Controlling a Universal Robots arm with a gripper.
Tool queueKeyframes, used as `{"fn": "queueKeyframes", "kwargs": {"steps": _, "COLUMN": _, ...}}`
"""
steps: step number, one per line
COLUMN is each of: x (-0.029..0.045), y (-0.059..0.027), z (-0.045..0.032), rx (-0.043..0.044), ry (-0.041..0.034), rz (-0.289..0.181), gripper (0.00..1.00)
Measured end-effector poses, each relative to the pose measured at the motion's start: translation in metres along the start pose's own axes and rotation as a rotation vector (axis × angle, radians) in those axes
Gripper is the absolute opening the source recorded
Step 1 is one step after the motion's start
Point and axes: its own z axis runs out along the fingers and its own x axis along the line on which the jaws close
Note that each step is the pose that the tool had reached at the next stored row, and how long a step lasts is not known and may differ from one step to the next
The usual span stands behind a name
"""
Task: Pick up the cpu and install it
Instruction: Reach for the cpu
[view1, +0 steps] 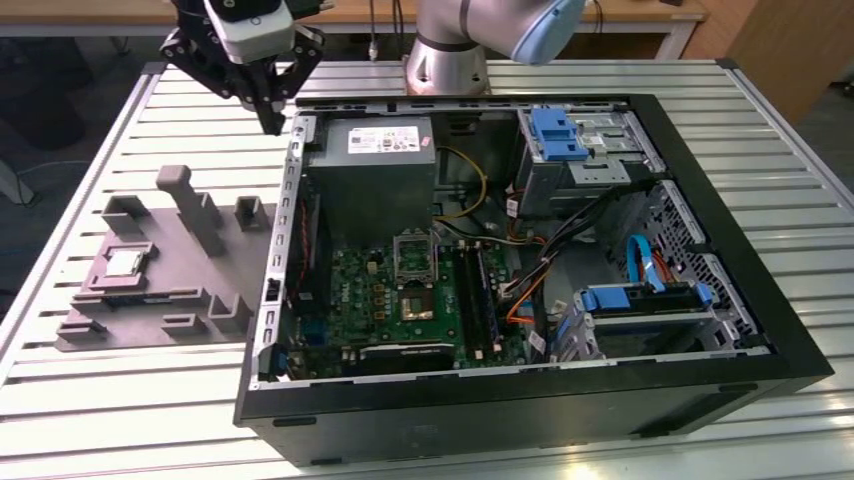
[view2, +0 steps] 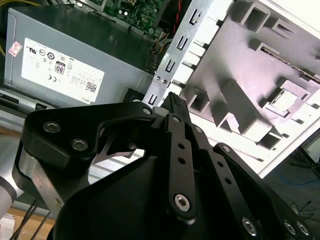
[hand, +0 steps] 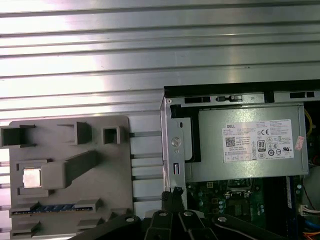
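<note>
As it lies flat, cpu (view1: 124, 262), silvery, square

The slatted metal table (view1: 774, 150) is carrying two loads: the open black computer case (view1: 507, 420) spreads from the middle to the edge at the exterior view's right. Just beside it, the grey moulded fixture (view1: 167, 265) sits by the opposite edge.

the table (view1: 134, 400) is pale silver, striped with long ribs. the cpu (view1: 124, 262) shines silver-grey with a pale rim — set against a dull mauve-grey fixture (view1: 160, 300). the computer case (view1: 467, 425) is black; inside it are a green motherboard (view1: 387, 300), a grey power supply (view1: 380, 170) with a white label, bright blue drive brackets (view1: 557, 135) — and a yellow cable (view1: 470, 190). the gripper (view1: 274, 122) is black.
</note>
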Motion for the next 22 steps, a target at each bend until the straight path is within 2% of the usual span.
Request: {"fn": "queueKeyframes", "kwargs": {"steps": 22, "x": 0.0050, "y": -0.0004, "z": 0.0001, "rx": 0.0000, "ry": 0.0001, "rz": 0.000, "gripper": 0.11}}
